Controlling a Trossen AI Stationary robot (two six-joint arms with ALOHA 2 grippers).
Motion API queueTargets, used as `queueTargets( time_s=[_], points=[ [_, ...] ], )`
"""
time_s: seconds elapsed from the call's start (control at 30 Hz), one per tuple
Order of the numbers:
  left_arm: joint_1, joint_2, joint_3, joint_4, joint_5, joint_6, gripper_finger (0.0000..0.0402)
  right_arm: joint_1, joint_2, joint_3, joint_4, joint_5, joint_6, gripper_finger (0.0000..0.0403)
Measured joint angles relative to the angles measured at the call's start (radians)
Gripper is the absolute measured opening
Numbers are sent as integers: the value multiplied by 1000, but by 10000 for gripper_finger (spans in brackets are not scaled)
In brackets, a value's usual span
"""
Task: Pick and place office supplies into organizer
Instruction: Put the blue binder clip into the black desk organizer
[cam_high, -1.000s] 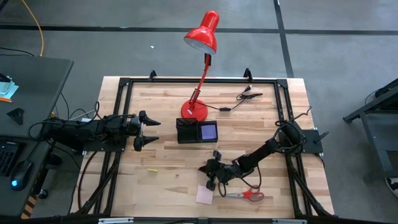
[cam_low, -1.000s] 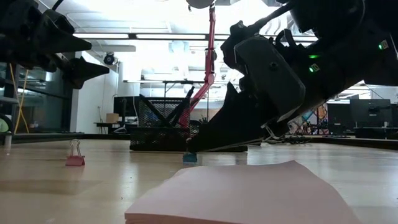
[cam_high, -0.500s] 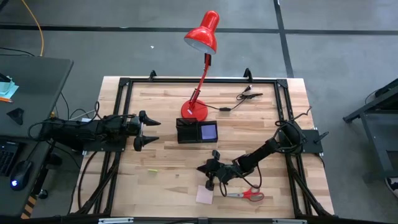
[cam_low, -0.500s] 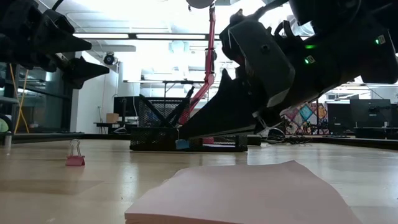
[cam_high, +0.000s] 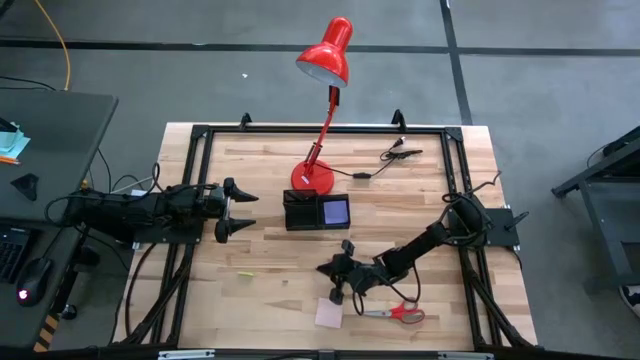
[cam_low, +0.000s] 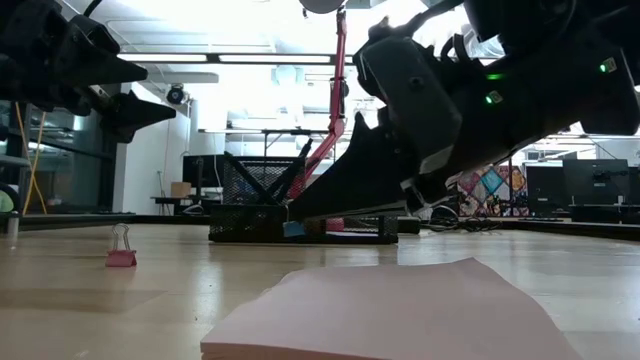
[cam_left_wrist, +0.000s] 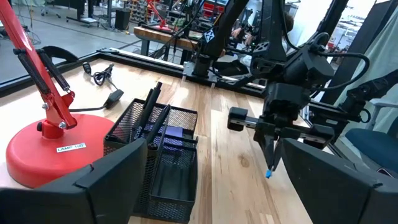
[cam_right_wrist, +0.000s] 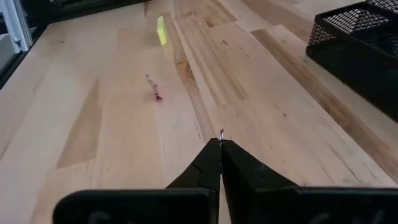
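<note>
A pale butcher-block wooden table (cam_high: 270, 290) framed in black rails sits on a grey concrete floor, with workbenches and monitors filling the brightly lit room beyond. The right gripper (cam_low: 290, 222) hangs low above the boards, its fingers pinched together on what appears to be a small blue binder clip (cam_low: 292, 230), though the view is poor. Beyond its tip stands the black wire-mesh desk organizer (cam_high: 316, 212), black pens upright and a purple sticky pad inside. Just beside the gripper, toward the table's front edge, lie a pink square sticky-note pad (cam_high: 328, 313) and red-handled scissors (cam_high: 398, 313). Off at the table's left side, the left gripper (cam_high: 240, 213) waits with fingers spread wide, holding nothing.
</note>
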Motion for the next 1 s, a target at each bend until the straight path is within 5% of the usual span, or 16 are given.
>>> queueTargets(
  time_s=[0.43,1.0],
  points=[
    [0,0,0,0,0,0,358,-31,0,0,23,0,1,1],
    [0,0,0,0,0,0,358,-36,0,0,103,130,-26,1]
  ],
)
